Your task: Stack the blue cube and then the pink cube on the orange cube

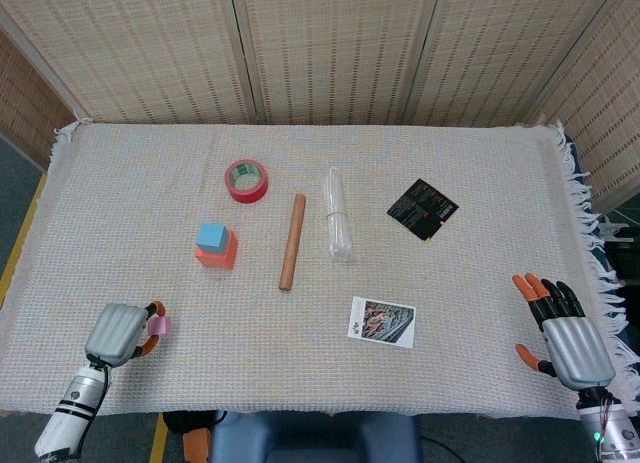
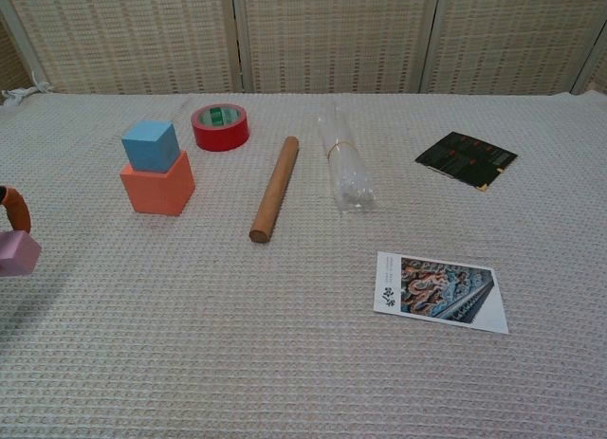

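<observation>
The blue cube [image 1: 211, 236] [image 2: 150, 144] sits on top of the orange cube [image 1: 222, 253] [image 2: 157, 184] left of the table's middle. At the front left, my left hand [image 1: 118, 333] [image 2: 11, 211] holds the pink cube [image 1: 159, 325] [image 2: 16, 253] between its orange-tipped fingers, lifted off the cloth. In the chest view only a fingertip of that hand shows at the left edge. Near the front right edge, my right hand [image 1: 565, 333] rests with fingers spread and nothing in it.
A red tape roll [image 1: 246, 179] lies behind the cubes. A wooden rod [image 1: 291, 241], a clear plastic bundle [image 1: 338, 213], a black card [image 1: 422, 208] and a picture card [image 1: 381, 322] lie across the middle and right of the woven cloth [image 1: 120, 183].
</observation>
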